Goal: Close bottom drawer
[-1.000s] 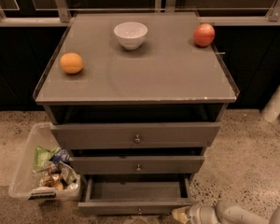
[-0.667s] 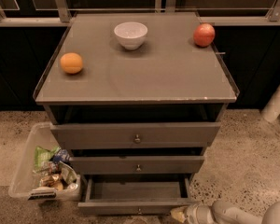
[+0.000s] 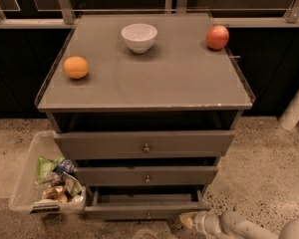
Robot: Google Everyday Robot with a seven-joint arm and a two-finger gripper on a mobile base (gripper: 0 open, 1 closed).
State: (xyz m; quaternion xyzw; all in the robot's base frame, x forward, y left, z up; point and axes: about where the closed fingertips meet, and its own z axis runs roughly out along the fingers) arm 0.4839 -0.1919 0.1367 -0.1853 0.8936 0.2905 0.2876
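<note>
The bottom drawer [image 3: 119, 211] is the lowest front of the grey cabinet, with a small round knob [image 3: 149, 214] at its centre. It stands partly open, and a strip of its inside shows above the front. My gripper [image 3: 188, 219] is low at the bottom right, its pale tip close to the right end of the drawer front. The arm runs off to the lower right corner. Whether the tip touches the front I cannot tell.
The middle drawer [image 3: 114, 176] and top drawer [image 3: 104, 144] also stick out a little. On the cabinet top are a white bowl [image 3: 139, 37], an orange [image 3: 76, 67] and a red apple [image 3: 217, 37]. A clear bin of packets [image 3: 27, 183] stands on the floor at left. A white pole [image 3: 295, 108] stands at right.
The bottom drawer has slid inward, so less of its inside shows. My gripper has moved toward the cabinet with it.
</note>
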